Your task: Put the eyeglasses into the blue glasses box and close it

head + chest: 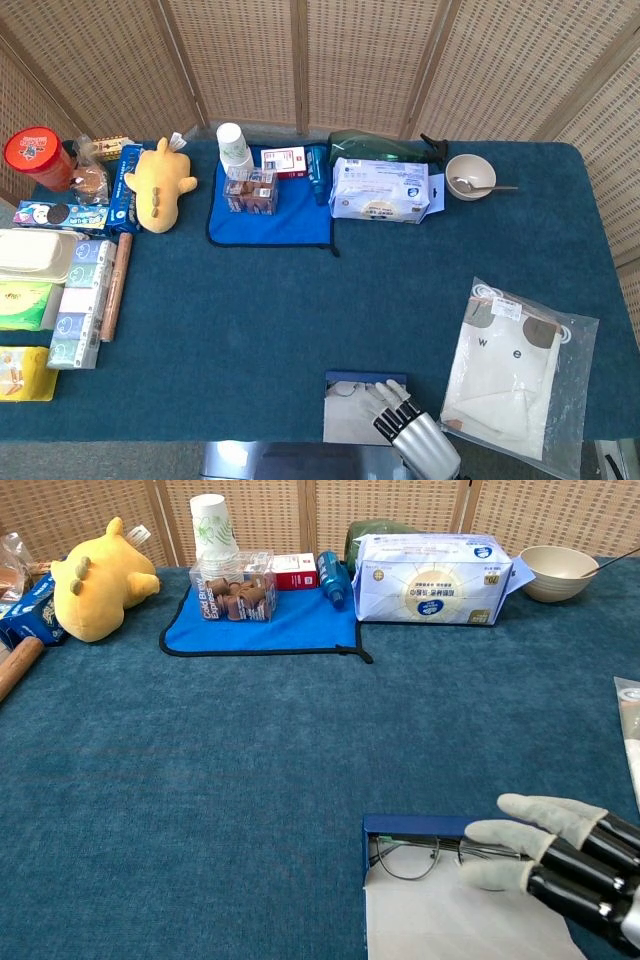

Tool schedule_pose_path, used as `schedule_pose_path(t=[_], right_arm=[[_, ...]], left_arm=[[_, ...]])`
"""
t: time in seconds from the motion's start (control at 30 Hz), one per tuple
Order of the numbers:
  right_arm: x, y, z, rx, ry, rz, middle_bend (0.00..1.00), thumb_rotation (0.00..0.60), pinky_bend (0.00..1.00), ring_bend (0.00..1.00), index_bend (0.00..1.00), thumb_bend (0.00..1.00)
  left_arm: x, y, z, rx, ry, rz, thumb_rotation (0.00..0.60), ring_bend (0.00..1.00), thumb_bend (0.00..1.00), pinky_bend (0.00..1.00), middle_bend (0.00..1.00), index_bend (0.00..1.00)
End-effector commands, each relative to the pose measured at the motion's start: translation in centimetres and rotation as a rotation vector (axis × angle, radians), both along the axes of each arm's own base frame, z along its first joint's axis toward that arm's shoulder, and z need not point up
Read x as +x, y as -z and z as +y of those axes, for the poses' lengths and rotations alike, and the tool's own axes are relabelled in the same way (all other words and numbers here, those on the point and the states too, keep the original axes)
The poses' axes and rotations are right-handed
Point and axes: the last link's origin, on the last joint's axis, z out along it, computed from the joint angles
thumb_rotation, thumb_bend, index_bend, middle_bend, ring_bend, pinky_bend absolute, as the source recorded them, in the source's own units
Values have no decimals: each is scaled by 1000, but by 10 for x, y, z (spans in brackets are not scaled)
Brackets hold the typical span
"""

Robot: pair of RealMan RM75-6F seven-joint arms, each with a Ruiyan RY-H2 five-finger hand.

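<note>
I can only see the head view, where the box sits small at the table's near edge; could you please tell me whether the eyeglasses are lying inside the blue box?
Observer: Yes. In the chest view the eyeglasses lie inside the open blue glasses box, close against its far blue wall.
Operator: Thank you. Is the right hand covering them?
Observer: Only partly. The right hand reaches over one side of the frame, and the lens further from the hand shows uncovered. I cannot tell whether the fingers actually grip it.
</note>
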Motion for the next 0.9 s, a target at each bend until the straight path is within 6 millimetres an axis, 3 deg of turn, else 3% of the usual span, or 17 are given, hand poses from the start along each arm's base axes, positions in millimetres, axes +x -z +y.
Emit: schedule_pose_path(t=[0.03,0.4,0.9], right_arm=[[5,4,-8,24,16,29,229,600,204,138,372,219],[17,9,-18,51,32,59,264,600,267,173,458,323],[23,10,-22,39,45,59,356,600,326,257,595,341]], left_arm=[[-8,3,2,-8,-18,-8,600,0,285,0,93,0],[-15,4,7,-6,-23,-13,600,0,285,0,92,0],[-15,5,8,3,-18,-17,600,0,285,0,92,0]])
